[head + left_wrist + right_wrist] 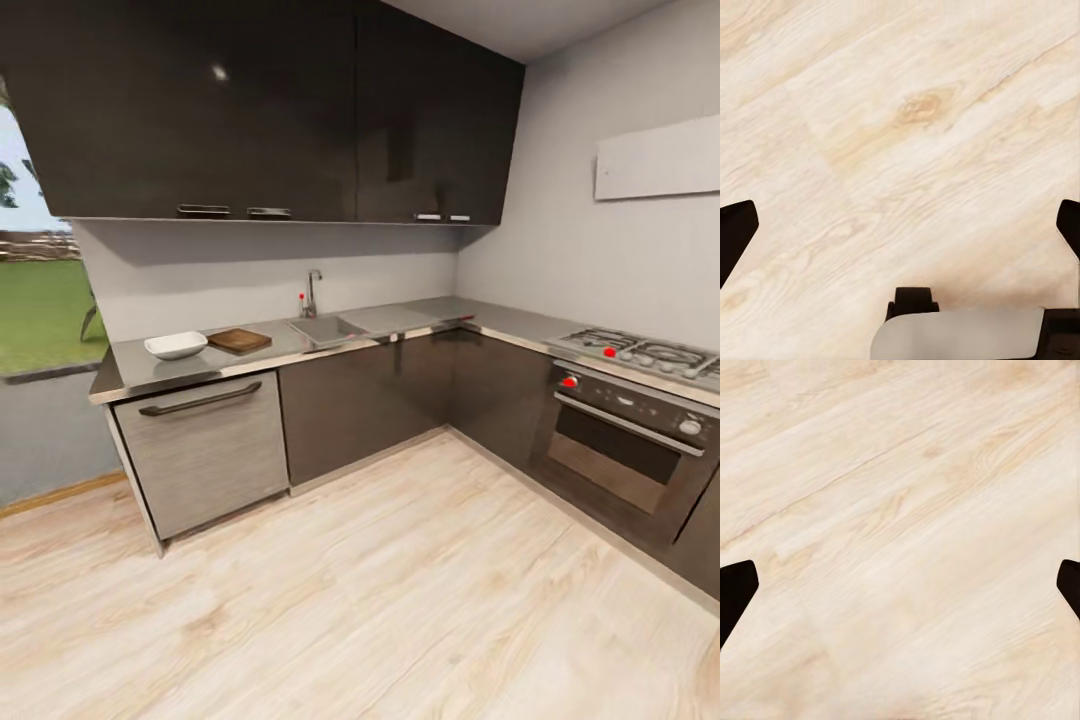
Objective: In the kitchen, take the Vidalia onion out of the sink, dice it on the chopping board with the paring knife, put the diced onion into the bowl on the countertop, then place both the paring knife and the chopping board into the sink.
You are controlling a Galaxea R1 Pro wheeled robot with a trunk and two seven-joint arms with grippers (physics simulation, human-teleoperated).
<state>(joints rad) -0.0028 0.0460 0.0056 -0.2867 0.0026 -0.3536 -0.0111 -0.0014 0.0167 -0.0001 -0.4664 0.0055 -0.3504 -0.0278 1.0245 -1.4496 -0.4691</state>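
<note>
Pale wood floor (400, 600) lies beneath both wrist cameras; left gripper (900, 225) and right gripper (900, 585) have jaws spread wide, holding nothing. Farther off, on the grey counter (170, 368), sit an apparently empty white bowl (175, 345), the stiff chopping board (239, 340), then the sink (325, 329). Neither onion nor knife can be made out; the round bulb likely needs a grip across its middle.

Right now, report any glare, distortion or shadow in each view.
Head view: a small glare spot on the upper cabinets, wide-angle bending of the countertop. Left wrist view: evenly lit wood floor, no hard shadows. Right wrist view: the same floor, soft grain.
</note>
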